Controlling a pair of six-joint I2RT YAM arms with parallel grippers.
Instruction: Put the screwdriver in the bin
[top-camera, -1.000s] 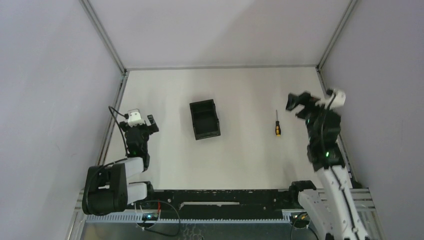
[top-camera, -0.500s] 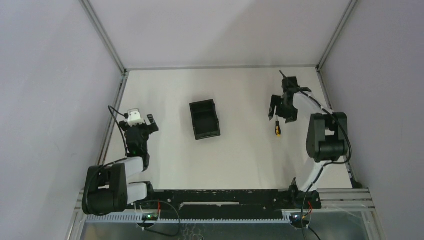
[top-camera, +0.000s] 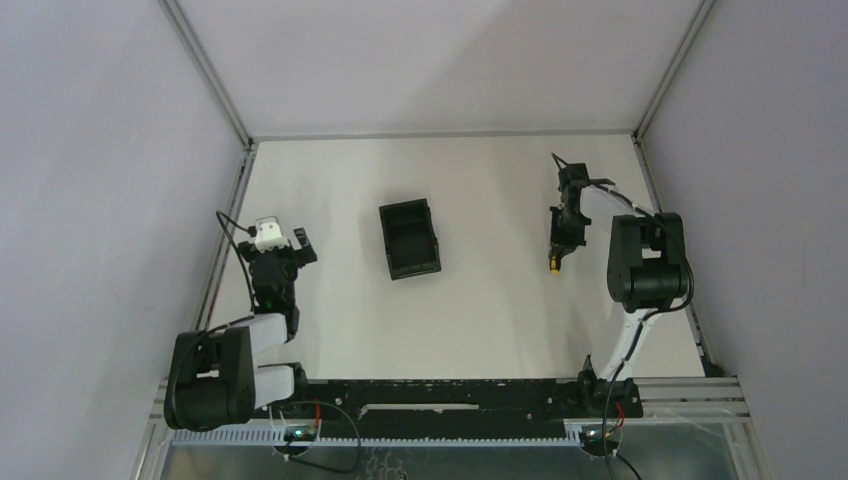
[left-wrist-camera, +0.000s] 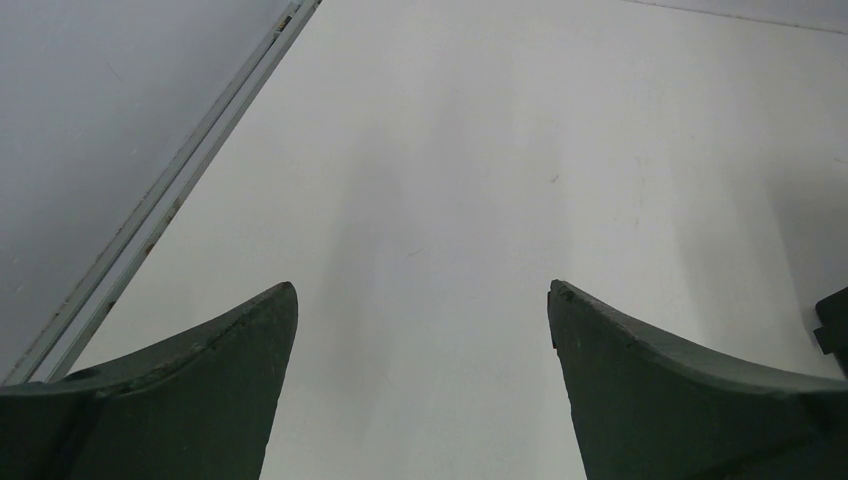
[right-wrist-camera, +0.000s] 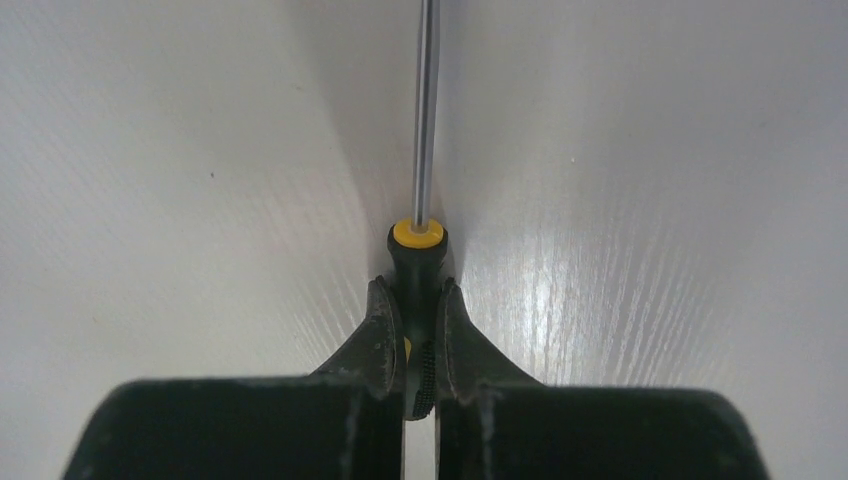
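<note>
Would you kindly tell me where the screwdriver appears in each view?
Top: screwdriver right of centre, orange end showing below the right gripper.
Left wrist: not in it.
Right wrist: screwdriver at centre, shaft running to top edge.
Shared landmark: right gripper clamped on its handle.

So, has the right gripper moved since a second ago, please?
Yes. The right gripper has shifted left, closer to the bin, and is shut on the screwdriver.

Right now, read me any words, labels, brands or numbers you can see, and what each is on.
None readable: the screwdriver and the bin show no lettering.
Too small to tell: any marking on the white camera on the left wrist.
</note>
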